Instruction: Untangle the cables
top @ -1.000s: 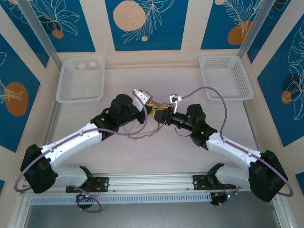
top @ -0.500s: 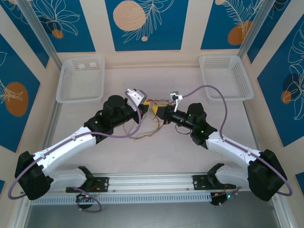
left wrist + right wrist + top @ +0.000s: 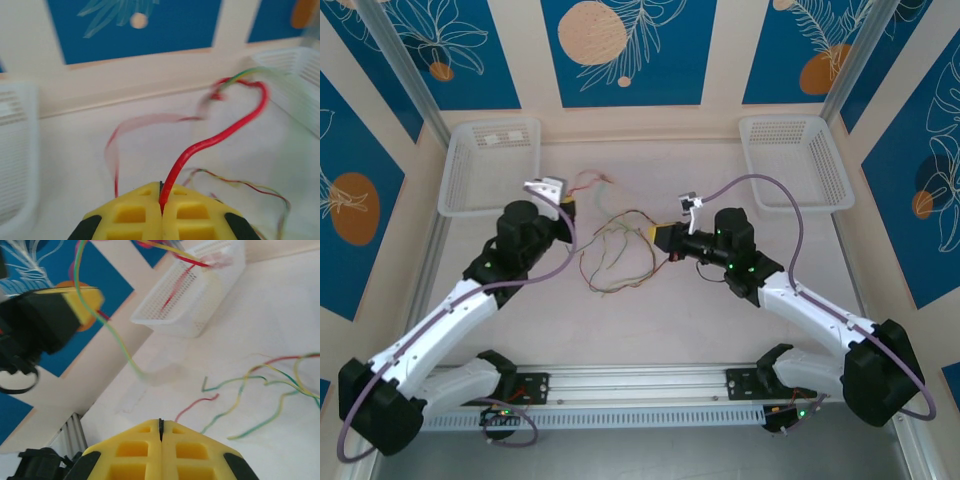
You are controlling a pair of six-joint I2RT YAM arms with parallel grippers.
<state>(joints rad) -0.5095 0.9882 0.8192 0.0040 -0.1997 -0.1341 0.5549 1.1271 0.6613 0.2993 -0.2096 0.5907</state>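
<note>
Pale tabletop [image 3: 650,320] between two white baskets [image 3: 490,165]: the cables [image 3: 618,255] lie looped at centre, just left of the right gripper [image 3: 658,235] — pressed closed, no strand visibly pinched. The left gripper [image 3: 161,202] clamps one red cable [image 3: 210,142], lifted clear toward the far-left basket.

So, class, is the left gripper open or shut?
Shut. In the left wrist view, the left gripper has its yellow fingers pressed together, pinching the red cable between them.

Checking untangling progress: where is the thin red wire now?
The thin red wire is pinched in the shut left gripper, left of centre in the top view, beside the left white plastic basket.
</note>
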